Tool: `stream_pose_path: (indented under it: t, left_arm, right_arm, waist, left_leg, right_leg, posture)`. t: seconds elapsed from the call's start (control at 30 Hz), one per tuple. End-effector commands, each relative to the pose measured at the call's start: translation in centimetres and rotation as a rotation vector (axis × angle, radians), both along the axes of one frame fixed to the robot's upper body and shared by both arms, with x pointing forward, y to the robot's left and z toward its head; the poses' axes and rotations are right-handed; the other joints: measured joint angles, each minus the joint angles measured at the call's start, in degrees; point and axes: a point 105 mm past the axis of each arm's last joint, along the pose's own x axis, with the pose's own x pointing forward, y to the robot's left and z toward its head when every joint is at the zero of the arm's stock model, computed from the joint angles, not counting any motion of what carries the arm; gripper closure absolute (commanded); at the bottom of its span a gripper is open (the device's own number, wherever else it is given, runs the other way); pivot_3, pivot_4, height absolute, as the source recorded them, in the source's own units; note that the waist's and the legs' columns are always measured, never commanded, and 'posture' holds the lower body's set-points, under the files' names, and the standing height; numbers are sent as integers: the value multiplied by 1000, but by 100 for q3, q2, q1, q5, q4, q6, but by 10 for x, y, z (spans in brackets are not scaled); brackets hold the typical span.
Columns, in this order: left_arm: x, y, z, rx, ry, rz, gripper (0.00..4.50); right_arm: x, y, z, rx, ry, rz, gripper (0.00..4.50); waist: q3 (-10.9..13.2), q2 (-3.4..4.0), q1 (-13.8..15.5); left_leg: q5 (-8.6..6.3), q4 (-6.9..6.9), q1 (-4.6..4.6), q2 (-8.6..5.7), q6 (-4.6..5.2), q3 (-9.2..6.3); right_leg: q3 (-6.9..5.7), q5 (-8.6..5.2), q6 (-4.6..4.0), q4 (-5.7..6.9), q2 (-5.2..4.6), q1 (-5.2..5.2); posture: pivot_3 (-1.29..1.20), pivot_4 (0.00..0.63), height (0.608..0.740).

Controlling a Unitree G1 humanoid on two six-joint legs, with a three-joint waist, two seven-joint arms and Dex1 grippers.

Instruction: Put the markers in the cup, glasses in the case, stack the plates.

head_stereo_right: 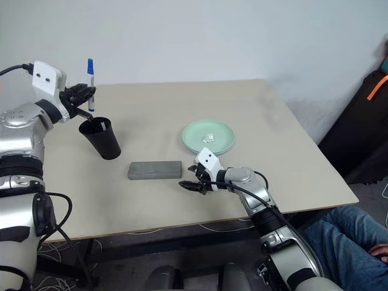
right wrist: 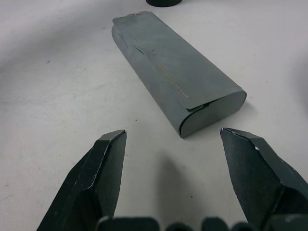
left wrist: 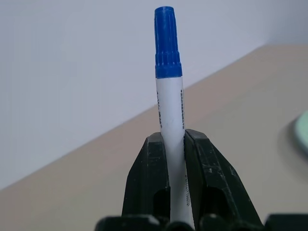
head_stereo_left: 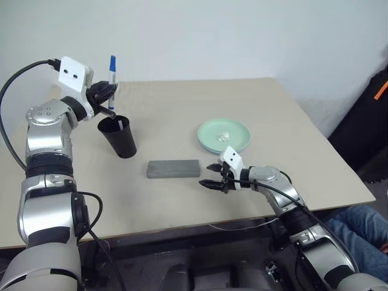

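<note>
The left gripper point(head_stereo_left: 104, 96) is clamped on the blue-capped marker point(head_stereo_left: 112, 74), held upright with the cap on top, just above and slightly behind the rim of the cup point(head_stereo_left: 119, 137), which already has 1 white marker standing in it. To finish this step well, the marker's lower end should be centred over the cup mouth before the fingers point(left wrist: 147, 183) part, and the release kept low so the light, tapered cup is not knocked over or the marker bounced out. The right gripper point(head_stereo_left: 212, 175) hovers with its jaws wide and empty, just beside the closed case point(head_stereo_left: 173, 168). The green plate point(head_stereo_left: 224, 135) sits on another plate near the table point(head_stereo_left: 291, 139) centre, holding a small white scrap point(head_stereo_left: 224, 136).
</note>
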Motion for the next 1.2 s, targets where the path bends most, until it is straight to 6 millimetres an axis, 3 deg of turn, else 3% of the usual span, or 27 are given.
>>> stream_pose_path:
  t: [0.03, 0.23, 0.57, 0.73, 0.93, 1.07, 1.2]
  left_arm:
    - [2, 1, 15, 20, -68, 18, 4406]
    - [3, 3, 1, 13, -40, 28, 4406]
    - [1, 4, -7, 15, -36, 23, 1064]
    - [0, 1, -2, -9, -62, 5, 1064]
    - [-3, -2, 34, -118, -170, -24, 1064]
    - [-12, -13, 61, -195, -233, -99, 1064]
    - [-27, -27, 55, -239, -178, -204, 1064]
  right_arm:
    - [4, 2, 15, 19, -53, 10, 1128]
    - [5, 1, 17, 23, -60, 3, 1128]
    - [7, 3, 25, 52, -71, 5, 1128]
    - [7, 3, 28, 57, -78, 7, 1128]
    - [12, 3, 49, 117, -110, -4, 1128]
    - [10, -2, 79, 184, -150, 18, 1128]
    - [3, -11, 93, 207, -161, 33, 1128]
  waist:
    - [0, 0, -2]
    - [0, -1, -4]
    - [0, -1, -15]
    - [0, -1, -14]
    - [0, -1, -16]
    - [0, 0, -17]
    - [0, 3, -23]
  left_leg:
    - [0, 0, 0, 0, 0, 0]
    - [0, 0, 0, 0, -1, 0]
    - [0, 0, 0, 0, -1, 1]
    - [0, 0, -1, 0, -1, 0]
    - [0, 0, -1, 0, -1, 0]
    - [0, 0, -2, 0, -1, 0]
    - [-1, -3, -2, 1, -1, -1]
  right_leg:
    - [0, 0, 0, 0, 0, 0]
    - [-1, 0, 0, 2, 0, -1]
    - [-1, 0, 0, 1, -1, -1]
    - [-2, 0, 0, 2, -1, -1]
    - [-1, 0, 0, 2, -1, -2]
    - [-1, 0, 0, 1, -1, -2]
    - [0, 0, 0, 1, -1, 0]
  posture:
    - [0, 0, 740]
    - [0, 0, 740]
    - [0, 0, 740]
    - [0, 0, 740]
    - [0, 0, 740]
    - [0, 0, 740]
    - [0, 0, 740]
